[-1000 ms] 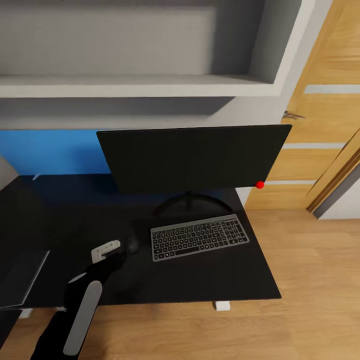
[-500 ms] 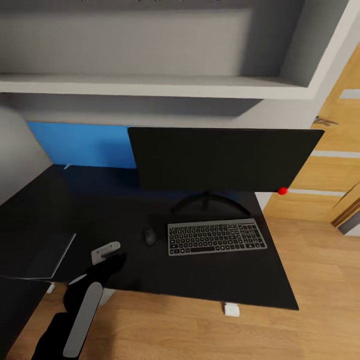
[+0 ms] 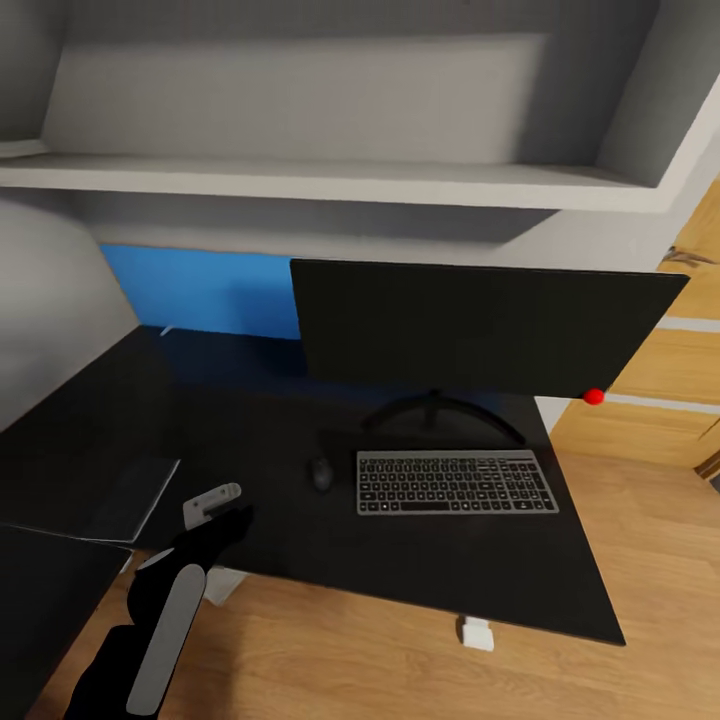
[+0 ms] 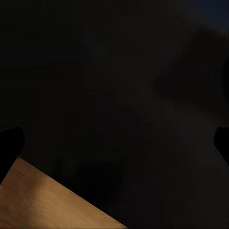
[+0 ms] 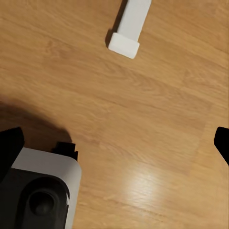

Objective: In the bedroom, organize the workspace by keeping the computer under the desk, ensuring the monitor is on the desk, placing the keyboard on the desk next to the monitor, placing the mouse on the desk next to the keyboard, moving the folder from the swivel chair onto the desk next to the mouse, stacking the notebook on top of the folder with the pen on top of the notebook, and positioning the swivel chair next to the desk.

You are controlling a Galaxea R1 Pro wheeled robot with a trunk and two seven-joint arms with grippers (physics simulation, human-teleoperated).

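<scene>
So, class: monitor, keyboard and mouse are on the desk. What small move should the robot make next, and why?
Probably turn the view further to its left to look for the folder. The monitor, keyboard and mouse already sit side by side on the desk. The left end effector hovers by the front edge with nothing between its fingers.

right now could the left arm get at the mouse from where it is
Probably yes. The left gripper hovers over the desk's front edge, and the mouse lies on bare black top beside the keyboard, with nothing between them.
</scene>
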